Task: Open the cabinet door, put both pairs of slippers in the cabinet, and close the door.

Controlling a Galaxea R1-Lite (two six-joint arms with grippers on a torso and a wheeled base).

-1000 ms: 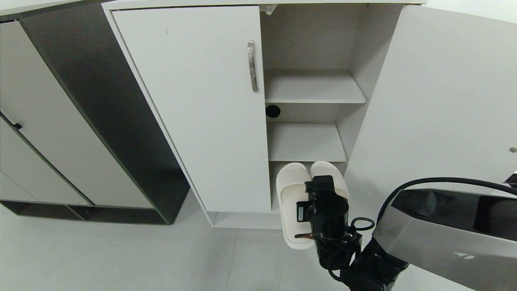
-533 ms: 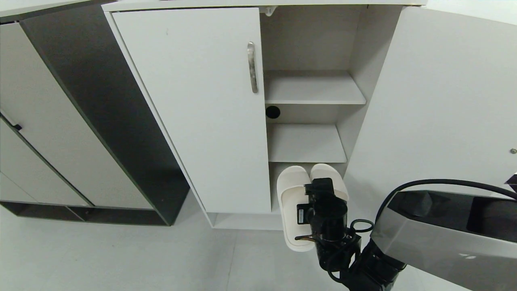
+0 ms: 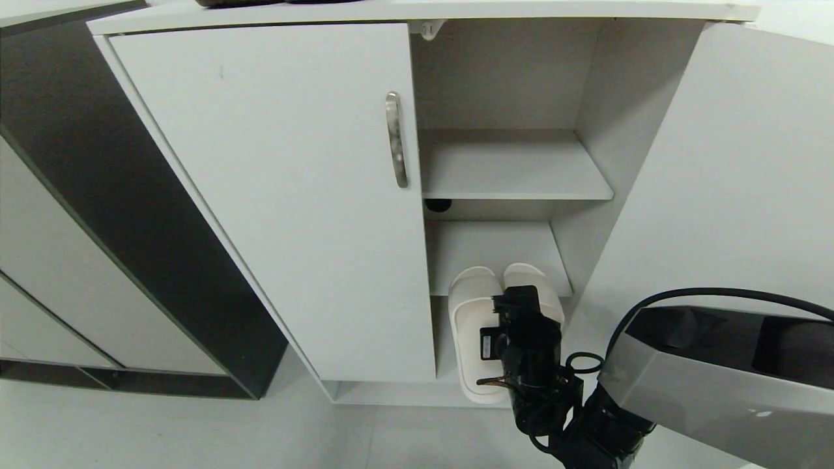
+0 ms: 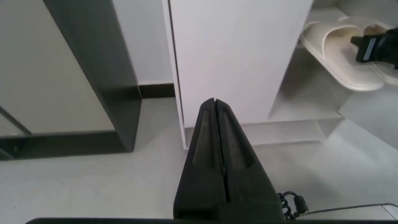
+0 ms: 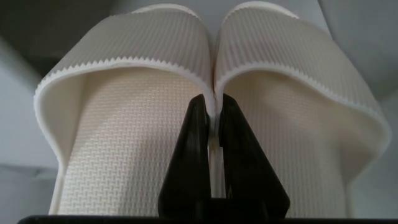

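The pair of cream slippers was pinched together at the inner edges by the right gripper. It was held at the cabinet's lower shelf, toes pointed in and heels out past the front edge. One shelf was seen above it. The right door was swung open and the left door was shut. The left gripper was parked low in front of the left door, fingers pressed flat together.
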